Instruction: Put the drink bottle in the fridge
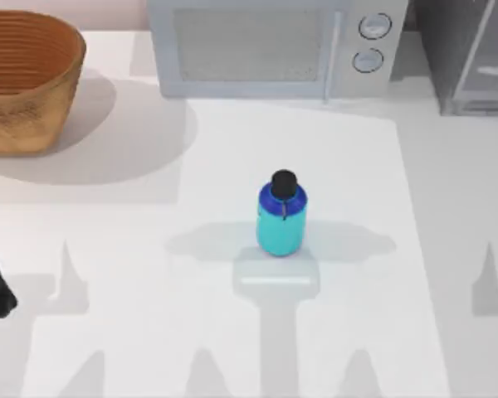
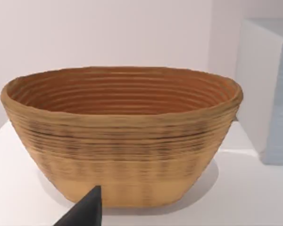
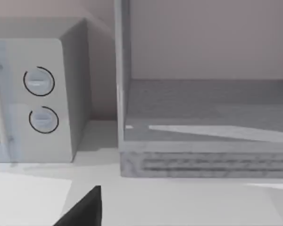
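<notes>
At nine o'clock on the table you have the woven basket [image 1: 25,79], faced by your left gripper [image 2: 87,209]. The drink bottle [image 1: 281,215] stands upright at centre, untouched and well apart from both grippers. The fridge [image 1: 469,54] sits at two o'clock, faced by the right gripper [image 3: 87,207]. How far either pair of jaws is open you cannot tell; which arm is nearer is unclear.

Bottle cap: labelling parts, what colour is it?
Black cap on the drink bottle; top view.

The cyan drink bottle [image 1: 281,217] stands upright mid-table; the grey fridge [image 1: 473,54] sits far right.
</notes>
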You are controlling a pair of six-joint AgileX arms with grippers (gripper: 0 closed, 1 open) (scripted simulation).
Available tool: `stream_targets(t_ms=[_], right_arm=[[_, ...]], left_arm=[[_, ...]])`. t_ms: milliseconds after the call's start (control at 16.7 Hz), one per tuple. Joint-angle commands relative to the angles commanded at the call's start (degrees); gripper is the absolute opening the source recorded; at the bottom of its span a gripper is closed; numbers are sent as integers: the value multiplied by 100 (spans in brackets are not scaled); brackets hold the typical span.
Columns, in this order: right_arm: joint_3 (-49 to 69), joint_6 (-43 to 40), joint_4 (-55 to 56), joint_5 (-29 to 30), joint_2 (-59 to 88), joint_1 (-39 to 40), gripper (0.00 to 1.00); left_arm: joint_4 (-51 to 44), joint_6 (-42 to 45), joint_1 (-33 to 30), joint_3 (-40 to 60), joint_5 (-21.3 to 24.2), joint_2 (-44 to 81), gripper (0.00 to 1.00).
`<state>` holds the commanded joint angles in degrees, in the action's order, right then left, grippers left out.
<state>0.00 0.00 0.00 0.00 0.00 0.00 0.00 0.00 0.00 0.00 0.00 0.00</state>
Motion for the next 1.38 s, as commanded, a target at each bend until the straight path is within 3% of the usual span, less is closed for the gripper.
stream_targets(t_ms=[240, 540, 1380], right_arm=[[40, 9, 145, -35, 165, 71, 100], [303, 37, 1250, -202, 1555, 533, 100], [1550, -1, 7029, -590, 9200, 2503, 100]], left_arm=[[0, 0, 0, 0, 0, 0, 100], [0, 0, 0, 0, 0, 0, 100], [0, 0, 0, 0, 0, 0, 100]])
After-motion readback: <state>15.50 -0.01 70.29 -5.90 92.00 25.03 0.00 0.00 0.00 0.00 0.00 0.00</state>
